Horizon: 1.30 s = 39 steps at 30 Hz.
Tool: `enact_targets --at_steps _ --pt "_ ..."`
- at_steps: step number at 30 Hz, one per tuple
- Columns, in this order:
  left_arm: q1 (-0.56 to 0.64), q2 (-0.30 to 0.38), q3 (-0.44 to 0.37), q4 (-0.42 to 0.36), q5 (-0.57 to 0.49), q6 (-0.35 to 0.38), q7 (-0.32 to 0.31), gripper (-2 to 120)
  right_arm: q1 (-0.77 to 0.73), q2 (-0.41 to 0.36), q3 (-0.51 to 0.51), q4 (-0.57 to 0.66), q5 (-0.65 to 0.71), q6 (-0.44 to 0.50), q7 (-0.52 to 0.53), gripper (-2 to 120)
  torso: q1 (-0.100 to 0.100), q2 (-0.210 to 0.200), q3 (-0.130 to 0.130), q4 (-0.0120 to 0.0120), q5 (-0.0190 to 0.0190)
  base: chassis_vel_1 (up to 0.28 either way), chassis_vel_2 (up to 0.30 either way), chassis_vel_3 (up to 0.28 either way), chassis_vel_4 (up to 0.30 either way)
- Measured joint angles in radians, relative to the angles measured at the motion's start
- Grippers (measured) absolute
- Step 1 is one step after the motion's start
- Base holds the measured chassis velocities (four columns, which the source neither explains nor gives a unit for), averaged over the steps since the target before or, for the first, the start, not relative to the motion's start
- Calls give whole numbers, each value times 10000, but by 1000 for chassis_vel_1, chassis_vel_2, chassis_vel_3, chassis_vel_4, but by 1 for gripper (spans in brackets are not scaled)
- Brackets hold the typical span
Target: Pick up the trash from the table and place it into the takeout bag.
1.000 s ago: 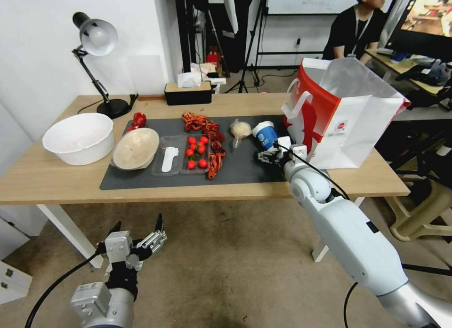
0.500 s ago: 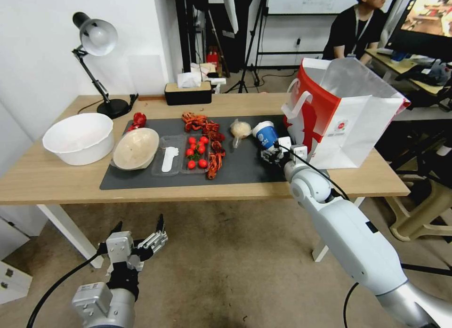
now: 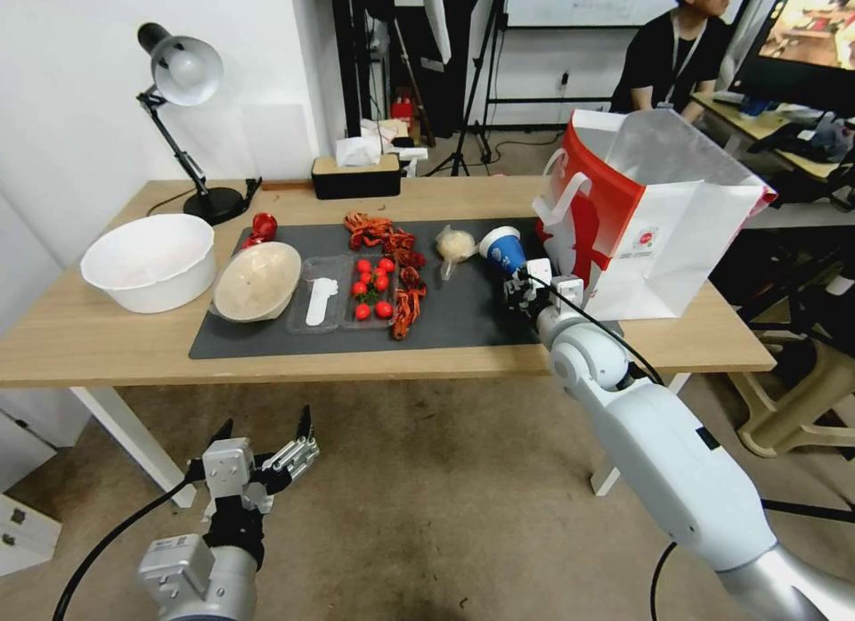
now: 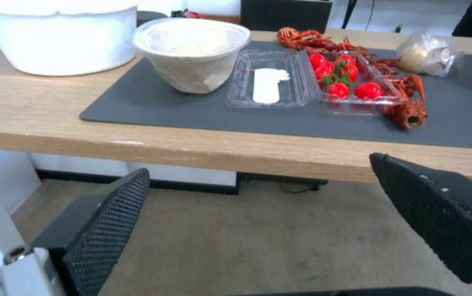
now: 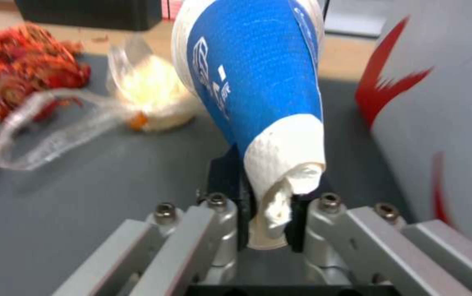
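Observation:
My right gripper (image 3: pixel 519 291) is shut on the base of the blue-white paper cup (image 3: pixel 504 249), squashing its white bottom (image 5: pixel 279 181) between the jaws. The cup leans away from me, just left of the red-and-white takeout bag (image 3: pixel 659 220). On the dark mat (image 3: pixel 463 322) of the table (image 3: pixel 107 336) lie a knotted plastic bag with a beige lump (image 3: pixel 455 244), red crayfish shells (image 3: pixel 401 273), a beige paper bowl (image 3: pixel 256 281) and a crushed red can (image 3: pixel 262 227). My left gripper (image 3: pixel 263 447) hangs open below the table's front edge.
A clear tray with small tomatoes (image 3: pixel 356 291) sits mid-mat. A big white bowl (image 3: pixel 150 261) stands at the left end, with a desk lamp (image 3: pixel 183 77) and a tissue box (image 3: pixel 356 175) behind. The bag's mouth is open upward.
The right gripper has moved in and shut on the cup's base. The cup has risen slightly and tipped away. The left arm has barely moved.

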Motion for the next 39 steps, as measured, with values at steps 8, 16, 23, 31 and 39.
enact_targets --at_steps 8,16,23,31,39 --pt "10 -4 131 11 191 -15 0 100 -1150 -597 735 2105 -723 444 16 3 0 0 0 -1 0 0 0 0 0" --pt "61 -11 180 34 267 -176 4 100 -1650 -1194 1160 4088 -838 681 -50 3 -1 -2 -1 0 -2 0 0 0 0" --pt "58 -13 155 52 262 -204 4 100 -1114 -1477 1341 4497 -832 714 44 3 -1 -1 -1 1 -2 0 0 0 0" --pt "58 -14 147 63 258 -228 5 100 -332 -1761 1563 4291 -769 706 134 8 0 -1 -1 3 -5 0 0 0 0" --pt "-7 -11 13 87 163 -241 7 100 1551 -2575 2581 2238 248 529 579 9 0 -2 0 0 -2 0 0 0 0"
